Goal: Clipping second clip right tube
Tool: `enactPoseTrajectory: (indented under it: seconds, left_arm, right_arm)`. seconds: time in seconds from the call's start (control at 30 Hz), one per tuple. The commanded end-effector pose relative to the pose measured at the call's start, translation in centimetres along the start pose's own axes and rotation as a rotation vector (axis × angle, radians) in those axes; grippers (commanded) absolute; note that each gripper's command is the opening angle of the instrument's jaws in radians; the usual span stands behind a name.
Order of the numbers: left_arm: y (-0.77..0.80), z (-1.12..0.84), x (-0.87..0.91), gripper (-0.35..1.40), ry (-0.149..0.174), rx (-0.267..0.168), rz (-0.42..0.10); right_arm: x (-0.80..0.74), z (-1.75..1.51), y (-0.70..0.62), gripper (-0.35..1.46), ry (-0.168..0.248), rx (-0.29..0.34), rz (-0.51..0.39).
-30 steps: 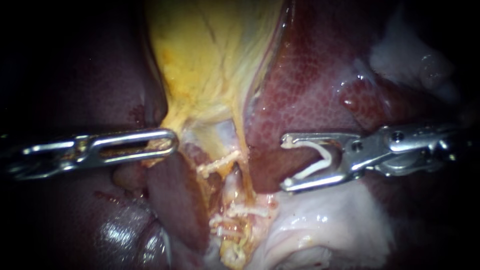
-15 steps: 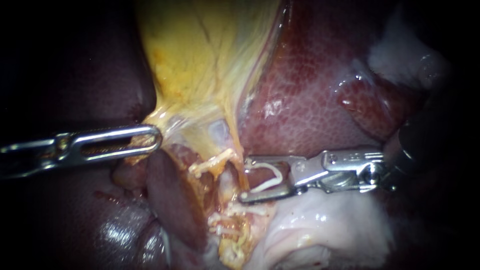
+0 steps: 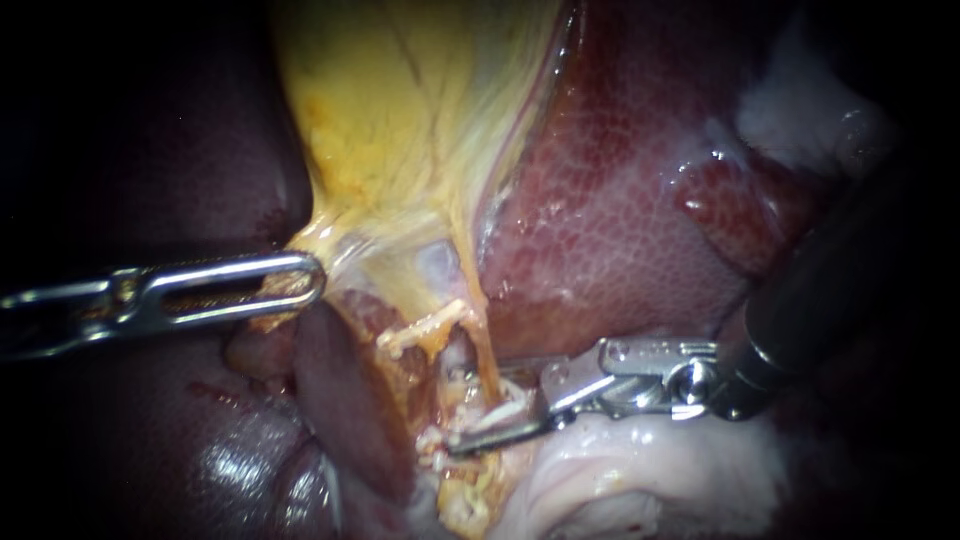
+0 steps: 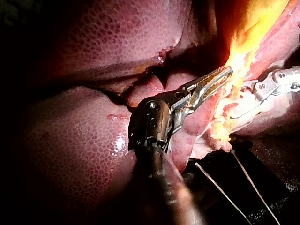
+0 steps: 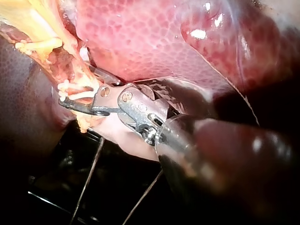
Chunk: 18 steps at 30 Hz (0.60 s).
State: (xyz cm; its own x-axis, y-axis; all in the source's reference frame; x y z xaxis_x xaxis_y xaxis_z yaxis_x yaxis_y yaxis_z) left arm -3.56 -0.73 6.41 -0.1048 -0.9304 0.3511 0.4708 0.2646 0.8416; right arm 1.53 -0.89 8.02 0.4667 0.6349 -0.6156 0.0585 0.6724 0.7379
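right instrument (image 3: 478,415): slim steel jaws, standing open, well apart, with a white clip (image 3: 508,408) between them; hinged steel wrist and dark round shaft (image 3: 820,290) behind them.
clip: white, thin curved legs, seated between the right instrument's jaws; tissue hides its far end.
tube (image 3: 458,362): pale, ragged strand at the right instrument's jaw tips, which reach across it; it runs on past the upper jaw toward the gallbladder. Which tube of the pair it is cannot be told.
placed clips (image 3: 430,328): white, narrow; one lies beyond the upper jaw, more sit just under the lower jaw.
left instrument (image 3: 310,280): long slotted steel jaws with serrated faces, lying together and pinching the yellow edge of the gallbladder neck; well apart from the right instrument.
gallbladder (image 3: 400,120): yellow, fibrous, streaked; fans out away from the left instrument's jaws.
liver (image 3: 620,200): dark red, finely mottled, glossy; beside both instruments.
pale tissue (image 3: 650,470): whitish, smooth, wet folds, just under the right instrument's wrist.
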Motion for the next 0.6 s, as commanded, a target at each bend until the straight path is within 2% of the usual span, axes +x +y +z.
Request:
enactPoseTrajectory:
  seconds: [0.03, 0.1, 0.13, 0.23, 0.37, 0.6]
  left_arm:
    - [0.00, 0.00, 0.00, -0.35, 0.000, 0.000, 0.000]
    - [0.00, 0.00, 0.00, -0.35, 0.000, 0.000, 0.000]
    - [0.00, 0.00, 0.00, -0.35, 0.000, 0.000, 0.000]
    - [0.00, 0.00, 0.00, -0.35, 0.000, 0.000, 0.000]
    - [0.00, 0.00, 0.00, -0.35, 0.000, 0.000, 0.000]
    - [0.01, 0.01, 0.00, -0.35, 0.000, 0.000, 0.000]
  right_arm:
    - [0.01, -0.03, 0.01, 0.16, 0.001, 0.000, 0.016]
    - [0.03, -0.08, 0.01, -0.26, -0.004, 0.003, 0.043]
    - [0.06, -0.11, 0.02, -0.35, -0.004, 0.003, 0.052]
    - [0.09, -0.13, 0.04, -0.35, -0.003, 0.004, 0.060]
    - [0.06, -0.12, 0.04, -0.35, -0.001, 0.005, 0.058]
    - [0.03, -0.12, 0.05, -0.34, -0.021, -0.003, 0.061]
